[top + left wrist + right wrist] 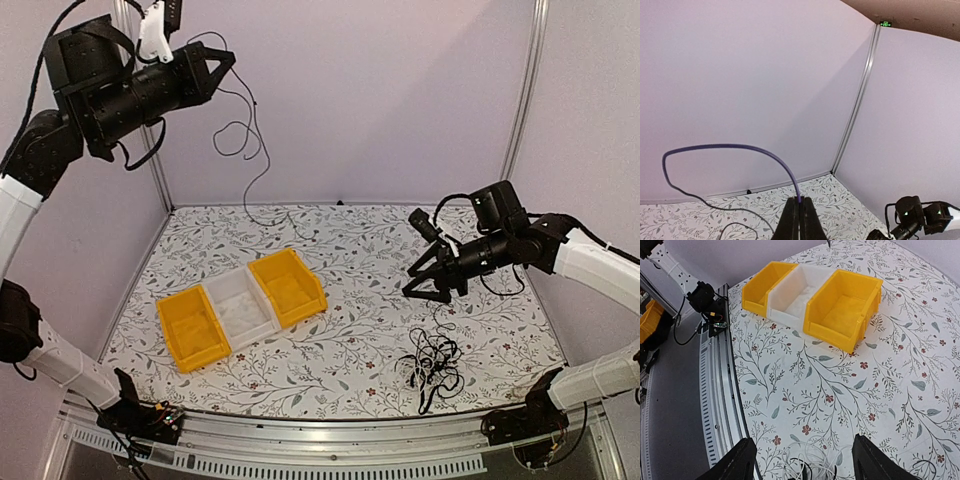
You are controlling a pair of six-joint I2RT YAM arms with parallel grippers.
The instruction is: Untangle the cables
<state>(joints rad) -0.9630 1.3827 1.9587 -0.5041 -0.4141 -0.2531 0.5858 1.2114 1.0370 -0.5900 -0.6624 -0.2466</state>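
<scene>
Up at top left, my left gripper (228, 60) is pinched on one cable (252, 140) hanging clear of the table (350, 250); the tangle (430, 362) sits just below my wide-open right gripper (425, 292), nearer that arm.

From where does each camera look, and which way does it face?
Top external: high behind the arms, looking down at the table; both arms show, left gripper holding a cable up.
Left wrist: raised, facing the back corner of the walls; its shut fingers pinch that cable.
Right wrist: low over the table, facing the bins and left arm base; right gripper open, tangle at bottom edge.
Shared: top external and right wrist both see the bins.
</scene>
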